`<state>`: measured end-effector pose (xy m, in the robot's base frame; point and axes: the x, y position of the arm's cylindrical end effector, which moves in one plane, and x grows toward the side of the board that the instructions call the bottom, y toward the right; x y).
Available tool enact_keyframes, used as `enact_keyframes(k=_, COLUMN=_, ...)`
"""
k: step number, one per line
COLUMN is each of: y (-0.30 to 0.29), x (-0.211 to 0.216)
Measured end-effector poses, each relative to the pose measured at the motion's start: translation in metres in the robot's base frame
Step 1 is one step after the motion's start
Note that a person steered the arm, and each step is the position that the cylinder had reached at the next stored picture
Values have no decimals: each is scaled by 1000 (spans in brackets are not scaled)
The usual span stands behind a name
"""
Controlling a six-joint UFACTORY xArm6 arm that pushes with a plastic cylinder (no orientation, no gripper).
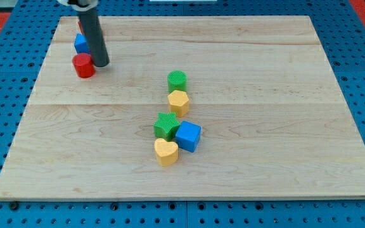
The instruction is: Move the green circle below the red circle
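Tip: your tip (102, 63) sits near the board's top-left corner, just to the right of the red circle (83, 65), touching it or nearly so; you cannot tell which from this view.
Pincer: there is none on this rig, only the rod, so you have no jaw state to read.
Green circle: it (177, 80) stands near the middle of the board, a little toward the top edge, well apart from your tip and from the red circle.
Its neighbour: a yellow block (179, 101) sits just below it, touching or almost touching.
Lower cluster: a green star (166, 125), a blue cube (188, 136) and a yellow heart (166, 151) are bunched together below that, toward the bottom edge.
Corner blocks: a blue block (81, 43) and a bit of another red block (80, 26) sit above the red circle, partly hidden by the rod.
Target spot: the bare wood just below the red circle, toward the left edge, looks free.
Step in hand: by your position, the push on the green circle has not begun; you are still at the wrong block.
Next move: you likely need to leave the corner without nudging the red circle, go round to the green circle's right side, and push it leftward.
Watch: come in slightly from the top-right so the block slides left and down, and keep clear of the yellow block below it.
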<state>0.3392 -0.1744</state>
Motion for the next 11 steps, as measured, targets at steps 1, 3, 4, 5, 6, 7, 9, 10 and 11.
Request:
enact_keyframes(k=1, y=30, x=28)
enact_keyframes(k=3, y=118, x=31)
enact_keyframes(k=4, y=195, x=27)
enact_keyframes(k=5, y=203, x=51)
enact_keyframes(k=6, y=203, x=75)
enact_keyframes(k=7, y=221, x=91)
enact_keyframes(k=9, y=165, x=82)
enact_keyframes(k=10, y=128, x=72)
enact_keyframes(k=11, y=98, x=71)
